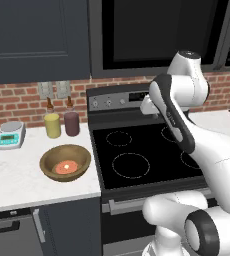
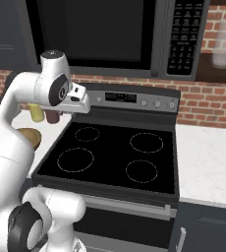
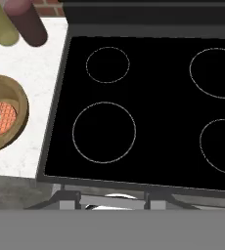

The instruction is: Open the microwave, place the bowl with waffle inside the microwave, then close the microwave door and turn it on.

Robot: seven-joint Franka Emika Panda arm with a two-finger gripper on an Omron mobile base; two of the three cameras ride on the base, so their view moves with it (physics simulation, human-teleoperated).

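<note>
Microwave (image 2: 110, 34) sits closed, mounted above the stove, higher than the hand and behind it. The gripper (image 1: 148, 106) hangs over the front edge of the cooktop with its camera looking straight down, so it faces away from the appliance; whether the jaws are spread or pressed together I cannot tell, and nothing is seen between them.

Judgement: the coming move turns on a lift and re-aim, wrist upward and back toward the microwave door (image 2: 93, 32). Its long axis runs horizontally; black glass set in a dark grey frame, glossy and flat. Button panel (image 2: 184, 37) occupies the right end, so the handle probably sits near that side, though no bar can be made out here.

Below the hand: stove (image 3: 148, 105), smooth black glass top, four thin white burner rings, silver knob strip at the back.

To the left, on the speckled white counter (image 1: 17, 175): the bowl (image 1: 65, 162), round, shallow, brown wood, upright, just beside the stove edge. The waffle (image 3: 0, 117) lies flat in its centre, reddish-orange, gridded, pale spot in the middle. Both are untouched and well apart from the hand.
</note>
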